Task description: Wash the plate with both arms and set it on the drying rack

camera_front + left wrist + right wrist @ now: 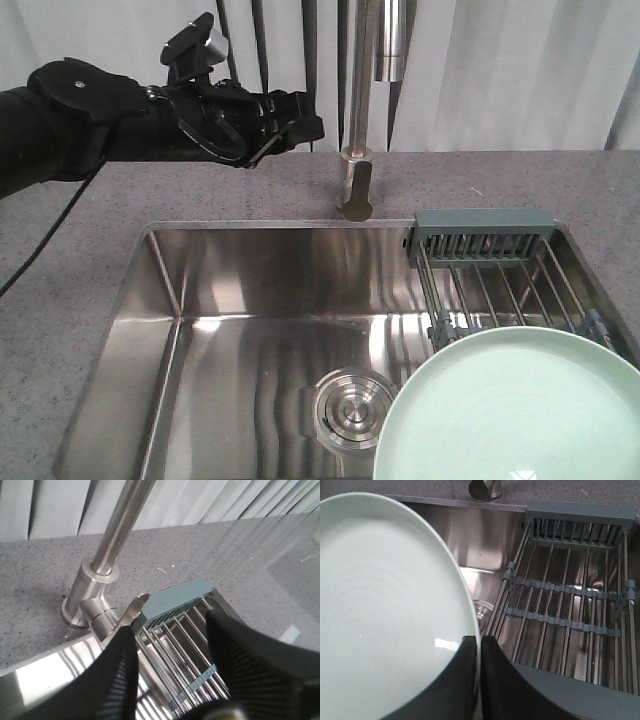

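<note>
Right gripper [480, 647] is pinching plate [385, 610] by rim, disc spreading left of claw; probably stiff, slick, breakable. Left gripper [171, 624] is gaping, empty.

No readable text, labels, brands, numbers or signs anywhere in these views

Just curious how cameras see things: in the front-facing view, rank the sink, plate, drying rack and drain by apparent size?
1. sink, largest by far.
2. plate, but it is nearest the camera and runs off the frame.
3. drying rack, partly hidden by the plate, so these two are unsure.
4. drain, smallest.
</note>
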Robot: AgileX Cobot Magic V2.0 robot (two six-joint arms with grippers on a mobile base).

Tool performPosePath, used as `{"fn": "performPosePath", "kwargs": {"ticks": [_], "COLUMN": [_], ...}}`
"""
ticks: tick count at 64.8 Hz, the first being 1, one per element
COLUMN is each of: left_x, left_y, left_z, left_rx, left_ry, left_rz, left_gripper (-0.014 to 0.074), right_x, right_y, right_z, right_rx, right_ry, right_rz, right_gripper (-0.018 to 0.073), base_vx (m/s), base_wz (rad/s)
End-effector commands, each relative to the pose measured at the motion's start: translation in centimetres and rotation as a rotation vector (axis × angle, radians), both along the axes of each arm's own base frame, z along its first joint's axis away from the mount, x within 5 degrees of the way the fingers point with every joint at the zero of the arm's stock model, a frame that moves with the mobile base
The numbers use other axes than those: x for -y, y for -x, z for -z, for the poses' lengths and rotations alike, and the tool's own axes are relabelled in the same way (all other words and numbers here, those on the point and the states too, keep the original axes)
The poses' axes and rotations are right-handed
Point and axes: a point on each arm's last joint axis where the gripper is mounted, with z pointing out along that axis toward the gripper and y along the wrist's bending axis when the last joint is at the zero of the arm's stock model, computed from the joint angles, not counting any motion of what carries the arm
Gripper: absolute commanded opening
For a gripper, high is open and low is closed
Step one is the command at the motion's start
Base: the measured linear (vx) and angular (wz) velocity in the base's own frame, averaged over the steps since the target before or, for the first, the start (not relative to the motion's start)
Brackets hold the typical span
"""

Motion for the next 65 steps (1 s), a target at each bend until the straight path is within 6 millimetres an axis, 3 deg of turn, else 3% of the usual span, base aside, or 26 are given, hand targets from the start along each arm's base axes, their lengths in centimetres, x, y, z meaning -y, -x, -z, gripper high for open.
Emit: {"fn": "performPosePath", "kwargs": {"ticks": [1, 24, 65], "left_x": [0.5, 2.4, 4.1], "left_y": [-0.2, -4.1, -7.1], "left_z": [-2.4, -0.8, 1.2], "left_rx": [0.09, 0.108, 0.097], "left_ry": [0.061, 0.059, 0.157], "left_rz": [0.022, 0.056, 0.084], "left_gripper": [0.0356, 0.0356, 0.0356], "right_x": [0.0, 0.0, 0.0], "right_y": [-0.3, -0.3, -0.3], "right_z": [-1.2, -1.2, -1.2], "right_rx": [0.071, 0.071, 0.071], "right_ry": [-0.031, -0.031, -0.031], "right_rz": [0.019, 0.019, 0.019], "right_gripper": [-0.0001, -0.0001, -0.0001], "base_vx": [0.0, 0.0, 0.0], "base_wz": [0.0, 0.0, 0.0]}}
